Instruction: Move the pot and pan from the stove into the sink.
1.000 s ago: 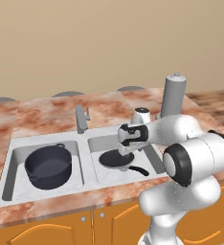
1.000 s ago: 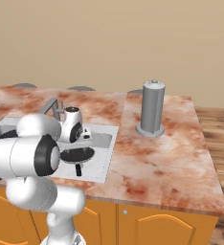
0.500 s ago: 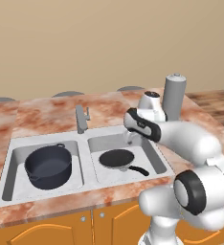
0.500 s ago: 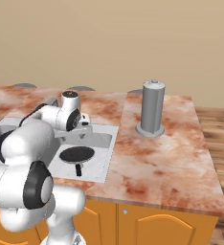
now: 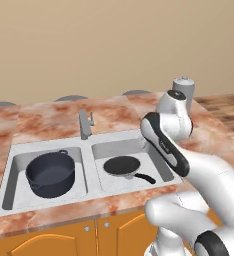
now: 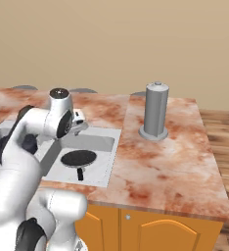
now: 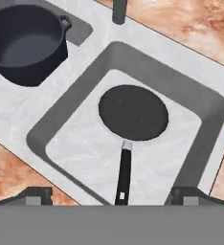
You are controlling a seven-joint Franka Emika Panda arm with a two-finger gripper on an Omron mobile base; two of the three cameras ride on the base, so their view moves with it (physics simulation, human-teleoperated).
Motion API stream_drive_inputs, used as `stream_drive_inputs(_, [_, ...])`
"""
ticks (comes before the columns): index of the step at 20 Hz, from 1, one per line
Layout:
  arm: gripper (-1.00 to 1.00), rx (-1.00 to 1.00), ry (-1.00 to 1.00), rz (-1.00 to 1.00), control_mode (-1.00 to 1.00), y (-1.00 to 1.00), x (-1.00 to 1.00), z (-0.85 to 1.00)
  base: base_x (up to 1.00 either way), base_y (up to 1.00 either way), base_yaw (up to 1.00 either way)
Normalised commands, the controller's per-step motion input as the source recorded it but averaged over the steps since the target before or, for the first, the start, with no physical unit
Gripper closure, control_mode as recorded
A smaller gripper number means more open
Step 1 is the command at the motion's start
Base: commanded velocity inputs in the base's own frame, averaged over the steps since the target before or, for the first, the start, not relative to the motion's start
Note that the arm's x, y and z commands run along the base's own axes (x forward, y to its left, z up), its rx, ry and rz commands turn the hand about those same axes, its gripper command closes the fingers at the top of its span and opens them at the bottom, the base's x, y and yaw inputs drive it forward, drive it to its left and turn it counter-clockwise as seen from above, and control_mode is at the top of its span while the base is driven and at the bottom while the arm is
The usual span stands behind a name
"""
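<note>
A: Left base view, item one?
B: The pot [image 5: 51,173], deep, dark blue-grey, sitting in the left bowl of the sink [image 5: 89,150]. Item two: the pan [image 5: 123,166], shallow and black, flat in the right bowl, handle toward the front right. Faucet [image 5: 84,124] at the rear edge between the bowls.

A: Task status?
B: Judged complete, or nearly: both vessels lie in the sink, nothing left to carry.

A: The arm?
B: Rises from the lower right, folds at the elbow, wrist raised over the right edge of the sink, near a grey cylinder [image 5: 183,92] on the desk [image 5: 44,117].

A: Right base view?
B: Pan [image 6: 79,159] in the nearer bowl; the pot is partly hidden behind the arm. The forearm crosses over the sink, and the hand hangs above the bowl, clear of the pan. Cylinder [image 6: 155,111] well apart on the desk.

A: Hand view?
B: Looks down on the pan [image 7: 133,113], handle pointing toward the claw [image 7: 111,196]. Pot [image 7: 26,42] in the neighbouring bowl. Claw released, finger tips spread wide, grasping nothing.
</note>
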Motion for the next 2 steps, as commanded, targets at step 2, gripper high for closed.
stream_drive_inputs(2, [-1.0, 0.0, -0.24, 0.13, -1.0, 0.0, -0.65, 0.41, 0.0, 0.0, 0.0])
